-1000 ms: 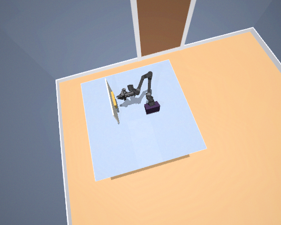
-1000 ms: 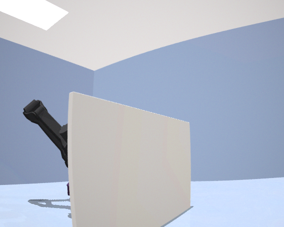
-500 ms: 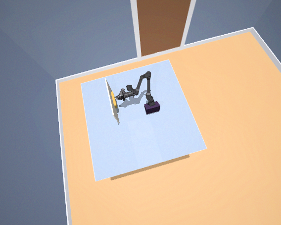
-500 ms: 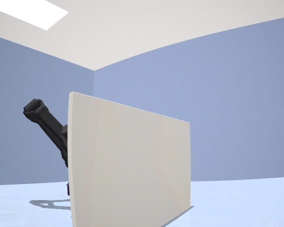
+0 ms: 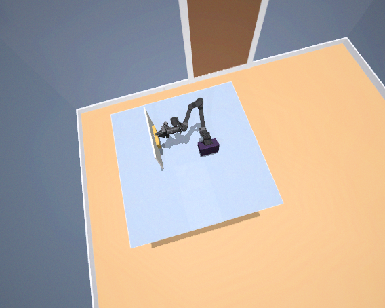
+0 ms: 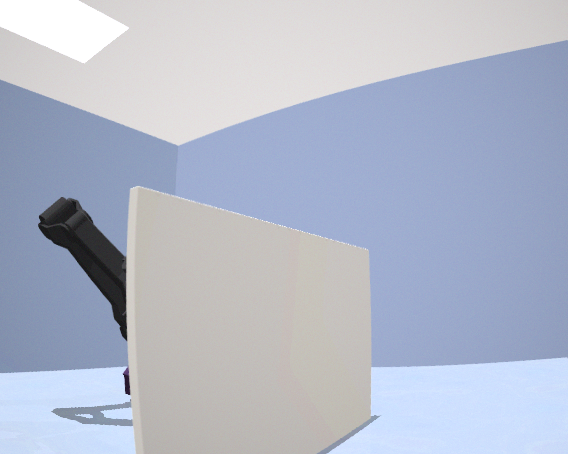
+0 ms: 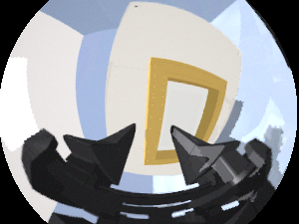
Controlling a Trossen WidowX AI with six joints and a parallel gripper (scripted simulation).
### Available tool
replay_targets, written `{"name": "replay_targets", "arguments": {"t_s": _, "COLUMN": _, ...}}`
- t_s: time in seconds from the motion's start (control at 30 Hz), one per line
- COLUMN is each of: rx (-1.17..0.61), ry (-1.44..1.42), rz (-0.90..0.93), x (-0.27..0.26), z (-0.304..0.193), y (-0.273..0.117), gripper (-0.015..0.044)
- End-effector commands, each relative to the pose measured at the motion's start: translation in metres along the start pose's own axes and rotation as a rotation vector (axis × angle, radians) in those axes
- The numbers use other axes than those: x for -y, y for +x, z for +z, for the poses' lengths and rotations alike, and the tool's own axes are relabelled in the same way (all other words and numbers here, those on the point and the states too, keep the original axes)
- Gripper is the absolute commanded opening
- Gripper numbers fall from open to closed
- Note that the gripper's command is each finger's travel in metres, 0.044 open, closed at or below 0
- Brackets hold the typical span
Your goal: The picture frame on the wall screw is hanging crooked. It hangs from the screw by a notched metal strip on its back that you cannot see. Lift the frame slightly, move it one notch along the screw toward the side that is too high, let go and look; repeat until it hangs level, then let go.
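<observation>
The picture frame [image 5: 157, 140] [image 7: 156, 89], yellow around a pale picture, hangs on the front of an upright cream panel. In the exterior view the panel hides it. In the wrist view the ceiling is at the left and the blue surface at the right, so the frame's upper bar is its left one. My gripper [image 5: 156, 134] [image 7: 153, 126] is partly open and close in front of the frame. One fingertip shows above the upper bar, the other over the picture opening. Contact and the exact tilt cannot be told. Screw and notched strip are hidden.
The cream panel [image 5: 148, 117] [image 6: 242, 325] [image 7: 127, 89] stands on the pale blue table top [image 5: 198, 190] [image 6: 482, 405]. The arm's purple base block [image 5: 209, 149] [image 6: 127, 382] stands in front of the panel. The arm arches up between base and frame.
</observation>
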State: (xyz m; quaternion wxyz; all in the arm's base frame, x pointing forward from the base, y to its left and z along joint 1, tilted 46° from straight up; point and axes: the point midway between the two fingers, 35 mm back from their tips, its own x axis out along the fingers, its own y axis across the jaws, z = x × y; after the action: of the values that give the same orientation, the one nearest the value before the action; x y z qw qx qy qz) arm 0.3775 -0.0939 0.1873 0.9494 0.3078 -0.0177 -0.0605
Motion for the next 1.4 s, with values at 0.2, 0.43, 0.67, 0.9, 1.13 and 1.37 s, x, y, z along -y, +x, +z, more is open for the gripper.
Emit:
{"name": "replay_targets", "arguments": {"t_s": 0.2, "rx": 0.006, "ry": 0.006, "rz": 0.002, "x": -0.0010, "z": 0.0014, "y": 0.0038, "gripper": 0.0260}}
{"name": "replay_targets", "arguments": {"t_s": 0.43, "rx": 0.006, "ry": 0.006, "rz": 0.002, "x": -0.0010, "z": 0.0014, "y": 0.0038, "gripper": 0.0260}}
{"name": "replay_targets", "arguments": {"t_s": 0.67, "rx": 0.006, "ry": 0.006, "rz": 0.002, "x": -0.0010, "z": 0.0014, "y": 0.0038, "gripper": 0.0260}}
{"name": "replay_targets", "arguments": {"t_s": 0.9, "rx": 0.006, "ry": 0.006, "rz": 0.002, "x": -0.0010, "z": 0.0014, "y": 0.0038, "gripper": 0.0260}}
{"name": "replay_targets", "arguments": {"t_s": 1.13, "rx": 0.006, "ry": 0.006, "rz": 0.002, "x": -0.0011, "z": 0.0019, "y": 0.0040, "gripper": 0.0234}}
{"name": "replay_targets", "arguments": {"t_s": 1.37, "rx": 0.006, "ry": 0.006, "rz": 0.002, "x": -0.0011, "z": 0.0019, "y": 0.0040, "gripper": 0.0070}}
